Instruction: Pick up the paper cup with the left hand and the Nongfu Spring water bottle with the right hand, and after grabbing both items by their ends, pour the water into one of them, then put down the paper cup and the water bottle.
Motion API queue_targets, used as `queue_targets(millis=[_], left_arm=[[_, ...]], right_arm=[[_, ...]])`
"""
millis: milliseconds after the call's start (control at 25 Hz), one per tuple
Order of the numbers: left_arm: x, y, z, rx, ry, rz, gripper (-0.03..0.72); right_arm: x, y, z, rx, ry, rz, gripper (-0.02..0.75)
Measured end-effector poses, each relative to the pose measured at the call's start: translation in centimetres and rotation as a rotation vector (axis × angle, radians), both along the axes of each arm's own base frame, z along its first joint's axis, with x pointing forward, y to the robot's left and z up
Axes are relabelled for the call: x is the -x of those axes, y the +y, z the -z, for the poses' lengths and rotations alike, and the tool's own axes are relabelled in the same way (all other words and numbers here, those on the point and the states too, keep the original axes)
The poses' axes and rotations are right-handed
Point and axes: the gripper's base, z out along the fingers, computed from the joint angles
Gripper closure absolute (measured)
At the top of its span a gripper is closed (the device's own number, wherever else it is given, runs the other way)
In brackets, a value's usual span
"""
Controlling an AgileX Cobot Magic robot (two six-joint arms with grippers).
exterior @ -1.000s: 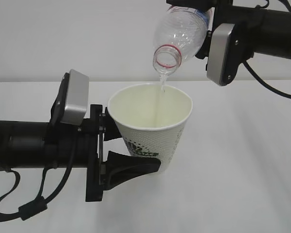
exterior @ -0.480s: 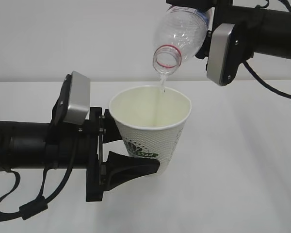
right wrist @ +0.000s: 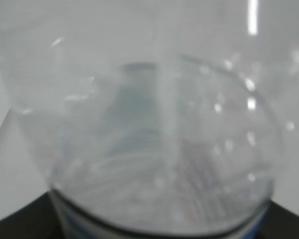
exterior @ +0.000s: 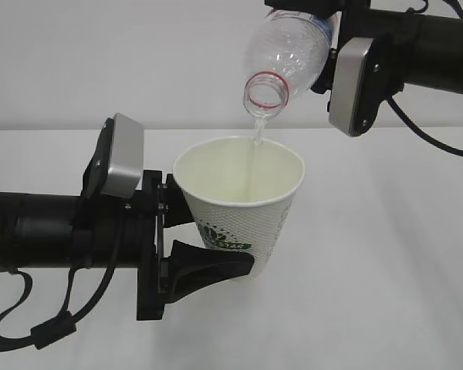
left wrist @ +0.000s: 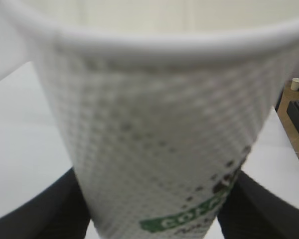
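Picking up: done, by the look of it. The left gripper (exterior: 208, 258) has its jaws closed round the lower wall of the paper cup (exterior: 243, 212), holding it clear of the white table (exterior: 386, 293).
Bottle: the right gripper (exterior: 324, 35) holds the water bottle (exterior: 285, 54) by its body near the top edge of the outside view, mouth tipped down over the cup; the jaws themselves are mostly cut off there.
Pouring: under way. A thin stream of water (exterior: 256, 132) falls from the bottle's red-ringed mouth into the open cup.
Left to do: finish the pour, I'd say, then set both cup and bottle down.
Outside view only: the stream, the tilt, and how bottle and cup line up.
Left wrist view only: the cup (left wrist: 154, 139) up close, blurred, its dotted wall and green lettering, a dark jaw at either lower corner pressed against it.
Right wrist view only: the bottle's (right wrist: 154, 149) clear ribbed wall fills the frame, dark jaw edges at the bottom corners; no stream visible.
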Motion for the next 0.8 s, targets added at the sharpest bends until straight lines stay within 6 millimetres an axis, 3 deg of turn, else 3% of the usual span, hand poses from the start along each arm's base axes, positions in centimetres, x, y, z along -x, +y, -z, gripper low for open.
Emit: queue_targets(millis=[800], left_arm=[[-0.01, 0.01, 0.02, -0.002, 0.0, -0.001, 0.171]], right_arm=[[0.01, 0.01, -0.01, 0.005, -0.01, -0.002, 0.288]])
